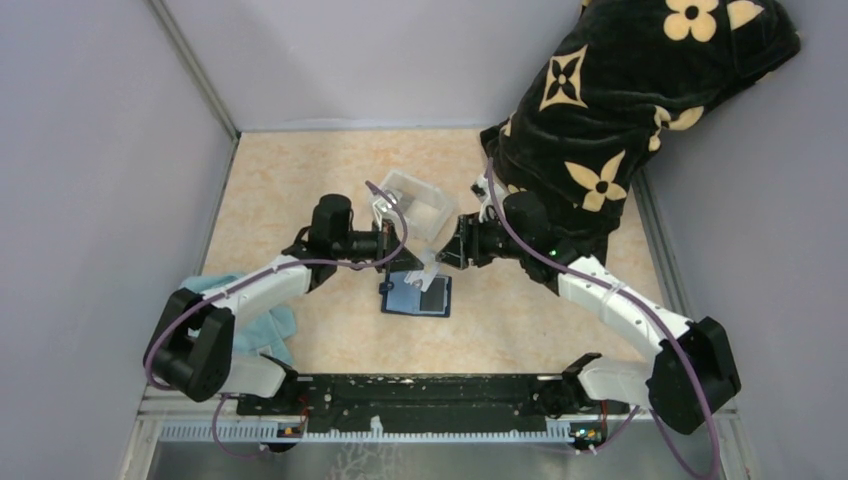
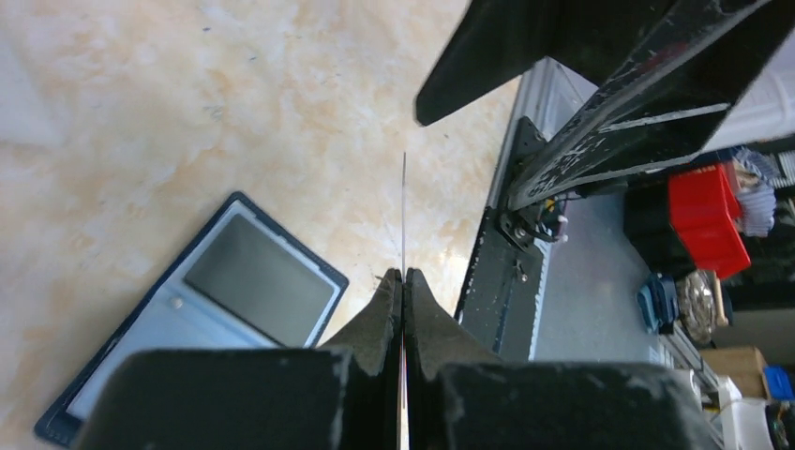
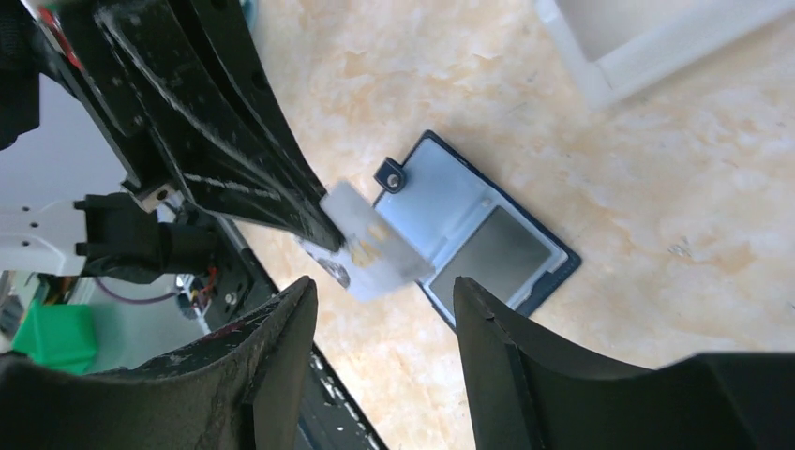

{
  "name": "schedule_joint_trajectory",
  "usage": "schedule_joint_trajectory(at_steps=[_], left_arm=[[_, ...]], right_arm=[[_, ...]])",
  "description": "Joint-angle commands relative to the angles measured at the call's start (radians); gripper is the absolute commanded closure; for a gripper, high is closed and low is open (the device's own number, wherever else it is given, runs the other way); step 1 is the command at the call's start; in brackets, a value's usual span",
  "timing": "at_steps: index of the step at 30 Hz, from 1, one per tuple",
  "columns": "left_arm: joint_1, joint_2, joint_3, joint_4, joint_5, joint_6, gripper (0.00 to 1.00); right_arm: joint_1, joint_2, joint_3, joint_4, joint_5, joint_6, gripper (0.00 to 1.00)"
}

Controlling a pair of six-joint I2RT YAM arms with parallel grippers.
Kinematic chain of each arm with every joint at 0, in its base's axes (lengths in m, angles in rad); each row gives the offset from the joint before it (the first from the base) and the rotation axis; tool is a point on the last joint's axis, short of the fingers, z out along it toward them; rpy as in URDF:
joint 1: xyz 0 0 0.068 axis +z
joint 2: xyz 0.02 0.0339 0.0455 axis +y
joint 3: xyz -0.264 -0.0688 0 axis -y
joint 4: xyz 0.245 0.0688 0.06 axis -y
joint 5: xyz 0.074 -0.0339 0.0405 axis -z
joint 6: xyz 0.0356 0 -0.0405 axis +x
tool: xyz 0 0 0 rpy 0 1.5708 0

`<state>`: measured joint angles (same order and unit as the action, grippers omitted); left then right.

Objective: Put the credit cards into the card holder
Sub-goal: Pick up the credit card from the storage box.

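Right wrist view.
- **Item:** one pale credit card (image 3: 370,246), held off the tabletop (image 3: 703,187) just beside the card holder (image 3: 487,246), which lies open and flat.
- **Left claw (image 2: 403,277):** closed tight on the card's edge.
- **Right claw (image 3: 384,291):** part open and empty, with the card just ahead of its gap.
- **Handling, as judged:** close the right claw squarely on the free end before the left lets go. Then tilt the card low and feed it edge-first into a pocket.

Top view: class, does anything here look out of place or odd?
Yes. A dark flower-patterned garment reaches over the table at its far right corner, close behind the right arm; it has no part in the task. A blue cloth lies crumpled by the left arm. The card in the left gripper looks normal.
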<state>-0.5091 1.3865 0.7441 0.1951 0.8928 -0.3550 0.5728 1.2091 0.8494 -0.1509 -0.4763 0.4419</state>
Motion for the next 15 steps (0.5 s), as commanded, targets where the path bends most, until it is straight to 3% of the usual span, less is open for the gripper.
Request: schedule_joint_trajectory(at_steps=[1, 6, 15], left_arm=[[-0.002, -0.060, -0.083, 0.212, -0.179, -0.190, 1.00], [-0.003, -0.068, -0.216, 0.510, -0.219, -0.428, 1.00], [-0.002, 0.014, -0.290, 0.802, -0.196, -0.657, 1.00]], right_arm=[[-0.007, -0.075, -0.071, 0.119, 0.110, 0.025, 0.44], [-0.007, -0.094, -0.190, 0.299, 0.095, 0.105, 0.46], [-0.007, -0.026, -0.258, 0.536, 0.014, 0.192, 0.51]])
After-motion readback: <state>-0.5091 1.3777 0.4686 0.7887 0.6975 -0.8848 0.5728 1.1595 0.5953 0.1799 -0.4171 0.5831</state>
